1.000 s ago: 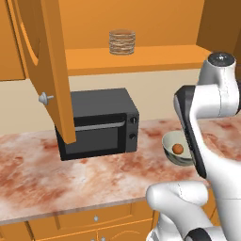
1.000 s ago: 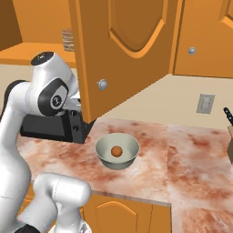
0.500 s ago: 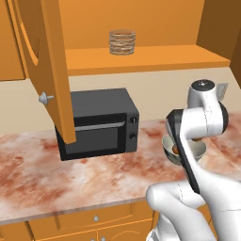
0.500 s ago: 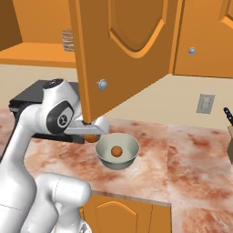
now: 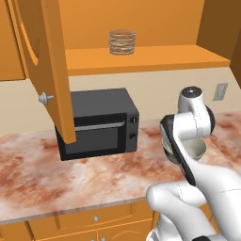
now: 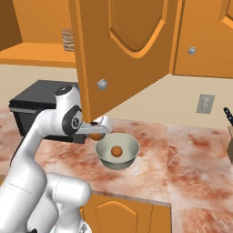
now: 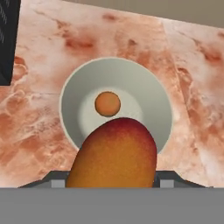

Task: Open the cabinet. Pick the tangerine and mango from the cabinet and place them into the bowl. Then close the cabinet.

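1. Left base view: the arm covers the middle and left of the bowl (image 5: 197, 151), but its right part shows plainly at about 4 o'clock from the microwave (image 5: 98, 123). The cabinet (image 5: 141, 54) is wide open, its left door (image 5: 52, 70) hanging over the microwave, and a ribbed cup (image 5: 122, 42) sits on the shelf. Can't see the fruit or the pincer from here, the elbow blocks it.

2. Right base view: the gripper (image 6: 96, 132) is reaching sideways with the mango (image 6: 96, 135) tucked at its tip, sitting just at the bowl's (image 6: 132, 157) rim around 10 o'clock. The tangerine (image 6: 117, 151) is already lying in the bottom. The door edge cuts across right above the hand, so the fingers themselves are hard to make out.

3. Hand view: the mango (image 7: 114, 155) is big at 6 o'clock, clamped between half-spread jaws, with the bowl (image 7: 74, 100) straight beyond it and the tangerine (image 7: 107, 103) dead centre. Fingertips are mostly buried behind the fruit.

4. My take: carry it further over the middle before letting go, and get low so it doesn't bounce out or clip the rim. Afterwards both doors need shutting.
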{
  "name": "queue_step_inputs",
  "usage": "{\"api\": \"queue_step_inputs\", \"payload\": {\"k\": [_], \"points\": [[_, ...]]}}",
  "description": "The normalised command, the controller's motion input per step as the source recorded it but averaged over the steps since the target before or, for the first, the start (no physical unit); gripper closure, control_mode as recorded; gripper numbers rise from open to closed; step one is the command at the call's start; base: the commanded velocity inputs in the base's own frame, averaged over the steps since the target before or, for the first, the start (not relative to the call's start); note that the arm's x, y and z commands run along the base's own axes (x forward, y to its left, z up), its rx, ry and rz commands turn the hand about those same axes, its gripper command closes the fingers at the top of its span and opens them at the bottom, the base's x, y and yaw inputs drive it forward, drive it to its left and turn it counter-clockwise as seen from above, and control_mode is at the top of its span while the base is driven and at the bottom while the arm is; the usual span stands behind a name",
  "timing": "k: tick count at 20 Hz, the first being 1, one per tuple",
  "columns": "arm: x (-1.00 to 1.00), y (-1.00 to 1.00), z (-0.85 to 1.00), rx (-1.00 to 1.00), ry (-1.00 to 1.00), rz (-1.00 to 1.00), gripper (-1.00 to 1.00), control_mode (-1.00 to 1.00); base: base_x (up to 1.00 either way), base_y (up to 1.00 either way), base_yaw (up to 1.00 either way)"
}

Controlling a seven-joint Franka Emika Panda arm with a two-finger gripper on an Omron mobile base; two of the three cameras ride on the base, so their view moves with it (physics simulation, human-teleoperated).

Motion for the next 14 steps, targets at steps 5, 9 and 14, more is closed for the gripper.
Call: {"api": "queue_step_inputs", "payload": {"k": [5,9,14], "points": [[0.88,0.0,-0.64,0.0,0.04,0.09,1.0,-1.0,0.0,0.0,0.0],[0.81,-0.05,-0.54,0.0,0.12,0.12,1.0,-1.0,0.0,0.0,0.0],[0.57,-0.23,-0.37,0.0,0.09,0.09,1.0,-1.0,0.0,0.0,0.0]]}}
